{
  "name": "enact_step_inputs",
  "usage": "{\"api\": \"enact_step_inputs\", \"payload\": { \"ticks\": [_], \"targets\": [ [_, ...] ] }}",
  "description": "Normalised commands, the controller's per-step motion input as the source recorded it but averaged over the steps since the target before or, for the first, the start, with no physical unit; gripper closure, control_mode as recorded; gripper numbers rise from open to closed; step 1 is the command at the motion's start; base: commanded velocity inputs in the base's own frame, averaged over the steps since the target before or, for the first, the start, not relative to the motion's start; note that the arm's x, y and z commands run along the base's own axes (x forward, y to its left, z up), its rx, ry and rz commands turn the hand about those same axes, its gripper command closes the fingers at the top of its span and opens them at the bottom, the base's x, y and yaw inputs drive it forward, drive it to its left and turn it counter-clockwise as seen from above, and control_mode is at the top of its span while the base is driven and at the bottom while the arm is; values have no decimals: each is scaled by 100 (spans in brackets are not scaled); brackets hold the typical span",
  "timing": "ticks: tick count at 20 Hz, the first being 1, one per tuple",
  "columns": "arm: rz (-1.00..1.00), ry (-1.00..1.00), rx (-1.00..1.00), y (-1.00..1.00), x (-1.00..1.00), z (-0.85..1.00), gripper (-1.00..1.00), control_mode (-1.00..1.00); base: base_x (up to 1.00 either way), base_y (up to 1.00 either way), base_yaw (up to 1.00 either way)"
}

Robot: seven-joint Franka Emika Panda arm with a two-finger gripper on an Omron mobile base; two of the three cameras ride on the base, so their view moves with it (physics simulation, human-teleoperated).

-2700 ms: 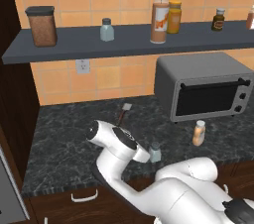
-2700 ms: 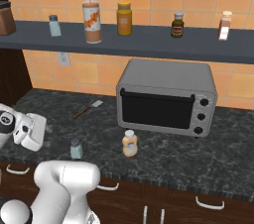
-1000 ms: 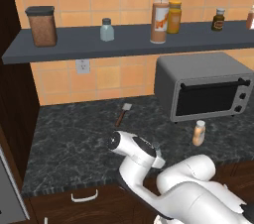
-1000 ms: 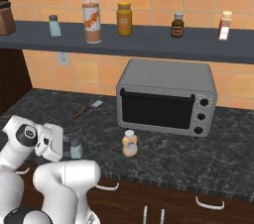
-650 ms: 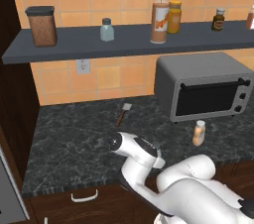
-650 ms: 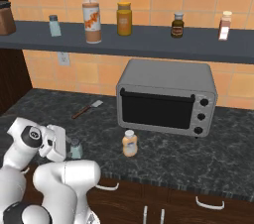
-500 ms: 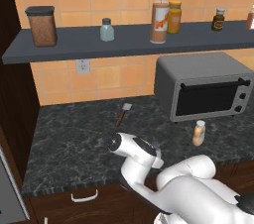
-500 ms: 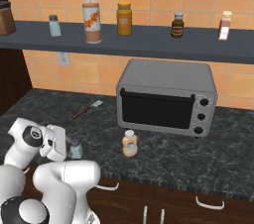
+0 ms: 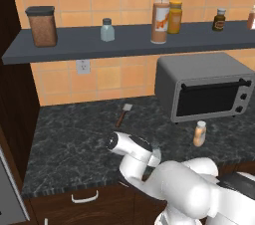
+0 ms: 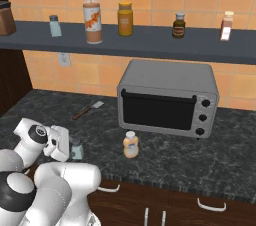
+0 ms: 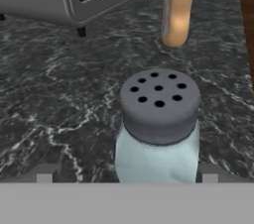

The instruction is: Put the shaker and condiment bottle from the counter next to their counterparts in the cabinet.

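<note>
Shaker: translucent glassy body, matt grey cap. Counter: glossy veined stone.

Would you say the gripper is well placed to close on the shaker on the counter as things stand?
Probably yes. In the hand view the shaker stands upright between the two fingertips, nothing lies between them and it, and the condiment bottle stands well beyond on the counter.

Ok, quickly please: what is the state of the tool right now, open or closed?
Tool: open, one finger on each side of the shaker on the counter, not closed on it.
</note>
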Motion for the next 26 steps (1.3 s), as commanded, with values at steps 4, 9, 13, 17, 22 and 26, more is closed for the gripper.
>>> {"api": "enact_step_inputs", "payload": {
  "ticks": [4, 9, 13, 17, 22, 26],
  "targets": [
    [0, 0, 0, -11, 0, -17, -100, -100, 0, 0, 0],
    [0, 1, 0, -16, 0, -9, -100, -100, 0, 0, 0],
    [0, 0, 0, -16, 0, -10, -100, -100, 0, 0, 0],
    [0, 1, 0, -8, -1, -8, 100, -100, 0, 0, 0],
    [0, 0, 5, 0, 1, 26, 100, -100, 0, 0, 0],
    [-2, 5, 4, 0, 0, 89, 100, -100, 0, 0, 0]
  ]
}}
